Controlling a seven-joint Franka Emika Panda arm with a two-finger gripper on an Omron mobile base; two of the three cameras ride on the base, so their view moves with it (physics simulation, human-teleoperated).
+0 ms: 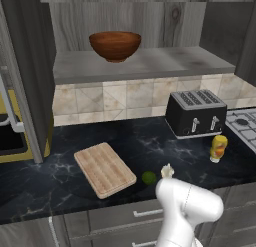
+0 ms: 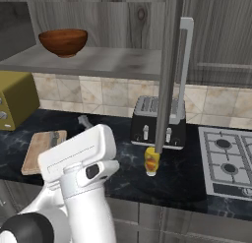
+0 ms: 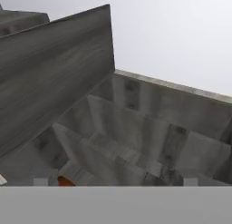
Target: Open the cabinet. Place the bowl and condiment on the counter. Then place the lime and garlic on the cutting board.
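Observation:
The cabinet (image 1: 150,21) stands open, its right door (image 2: 170,70) edge-on in the right base view. The reddish-brown bowl (image 1: 115,45) (image 2: 63,42) sits on the cabinet's lower shelf. The yellow condiment bottle (image 1: 218,148) (image 2: 151,162) stands on the black counter (image 1: 60,161) in front of the toaster. The lime (image 1: 148,177) and the garlic (image 1: 167,171) lie on the counter just right of the cutting board (image 1: 105,169) (image 2: 42,151). My gripper (image 3: 115,180) is open, tips wide apart, and points up into the cabinet's grey inside with nothing between them.
A black toaster (image 1: 196,112) (image 2: 157,124) stands at the back of the counter, with a stove (image 1: 245,123) (image 2: 229,161) to its right. A yellow appliance (image 2: 15,97) sits at the left. The left cabinet door (image 1: 25,76) hangs open over the counter's left end.

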